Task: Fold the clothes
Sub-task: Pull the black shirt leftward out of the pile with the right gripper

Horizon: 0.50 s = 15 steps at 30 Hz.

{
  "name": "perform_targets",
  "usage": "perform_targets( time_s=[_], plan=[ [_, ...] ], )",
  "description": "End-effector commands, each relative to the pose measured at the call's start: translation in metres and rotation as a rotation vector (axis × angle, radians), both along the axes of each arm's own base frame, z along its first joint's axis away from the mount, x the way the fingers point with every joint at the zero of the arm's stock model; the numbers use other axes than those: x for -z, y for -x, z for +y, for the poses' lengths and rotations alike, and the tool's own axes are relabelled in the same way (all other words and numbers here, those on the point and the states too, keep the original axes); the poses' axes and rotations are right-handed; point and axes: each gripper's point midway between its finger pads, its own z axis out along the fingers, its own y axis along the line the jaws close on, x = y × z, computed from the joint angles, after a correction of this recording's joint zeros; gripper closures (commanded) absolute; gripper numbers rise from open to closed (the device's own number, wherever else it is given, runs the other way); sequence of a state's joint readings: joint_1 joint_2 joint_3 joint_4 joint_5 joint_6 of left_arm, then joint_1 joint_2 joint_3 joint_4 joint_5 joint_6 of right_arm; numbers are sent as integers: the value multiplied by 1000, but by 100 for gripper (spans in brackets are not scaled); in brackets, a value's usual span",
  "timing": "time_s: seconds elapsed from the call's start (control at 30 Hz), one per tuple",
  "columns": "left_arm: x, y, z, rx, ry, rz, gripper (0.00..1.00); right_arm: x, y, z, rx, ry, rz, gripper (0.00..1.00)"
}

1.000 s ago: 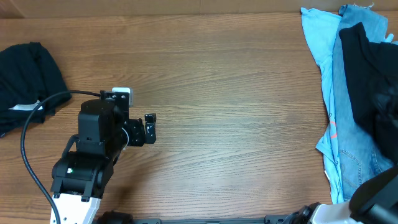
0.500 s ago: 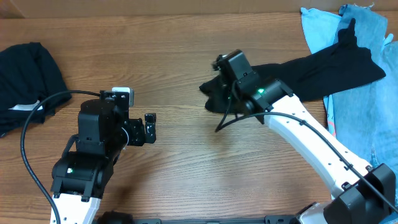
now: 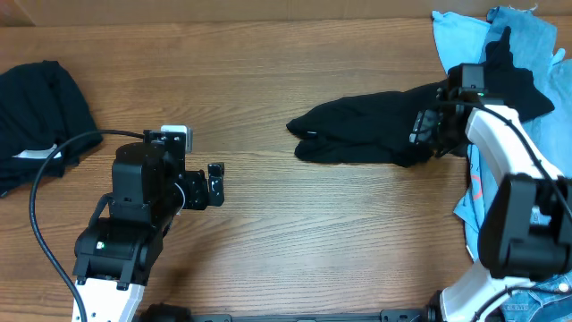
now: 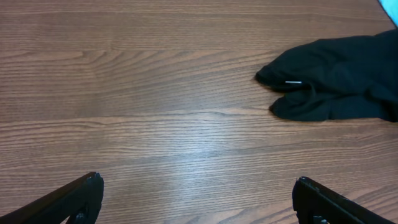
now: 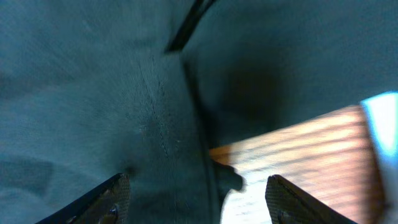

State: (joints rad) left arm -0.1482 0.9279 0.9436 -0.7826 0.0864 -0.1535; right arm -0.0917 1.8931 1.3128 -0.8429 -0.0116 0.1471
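The wooden surface point(image 3: 313, 250) carries the black T-shirt point(image 3: 357, 139), stretched from the middle toward the right edge. The right arm reaches down with its wrist turned left, right claw point(image 3: 427, 125) spread over the shirt's right end. The left arm is raised, left claw point(image 3: 214, 183) spread wide.

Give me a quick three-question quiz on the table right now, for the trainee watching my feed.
1. True or false: the left gripper holds the black T-shirt.
2. The black garment with a white label lies: A) on the left arm's side, B) in the middle, C) under the right gripper.
3. Which gripper hangs over the black T-shirt?
Key: 1 false, its jaws stand open and empty; 2 A; 3 the right gripper.
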Motion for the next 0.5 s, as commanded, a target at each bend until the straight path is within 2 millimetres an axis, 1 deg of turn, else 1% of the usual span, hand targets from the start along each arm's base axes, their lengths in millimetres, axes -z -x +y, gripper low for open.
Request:
perform_targets(
  time_s=[0.0,0.07,0.1,0.13,0.17,0.2,0.23,0.27,0.33,0.37,0.4,0.43,0.47],
  plan=[
    [-13,-3,-1,15,-3,-33,0,11,0,15,-65,-77,12,26],
    [-13,-3,-1,15,-3,-33,0,19,1,16,-64,-81,31,27],
    [-13,-3,-1,15,-3,-33,0,23,1,16,-64,-82,39,34],
    [-13,-3,-1,15,-3,-33,0,24,2,16,-64,-83,42,52],
    [-13,-3,-1,15,-3,-33,0,24,2,16,-63,-83,43,74],
    [-13,-3,-1,15,-3,-33,0,24,3,16,-63,-83,47,91],
    [-13,-3,-1,15,-3,-33,0,21,4,16,-59,-85,47,91],
    [-13,-3,-1,15,-3,-33,0,13,2,18,-61,-92,37,91],
    [-14,-4,-1,15,-2,-39,0,-32,-11,28,-83,-132,-50,91],
    [-15,-5,-1,15,-2,-43,0,-50,-16,34,-98,-149,-87,91],
    [-15,-5,-1,15,-2,-46,0,-78,-21,47,-145,-182,-144,90],
    [-16,-6,-1,15,-1,-51,0,-112,-23,69,-230,-212,-213,88],
    [-18,-7,-1,15,0,-58,0,-135,-23,87,-285,-213,-262,87]
  ],
)
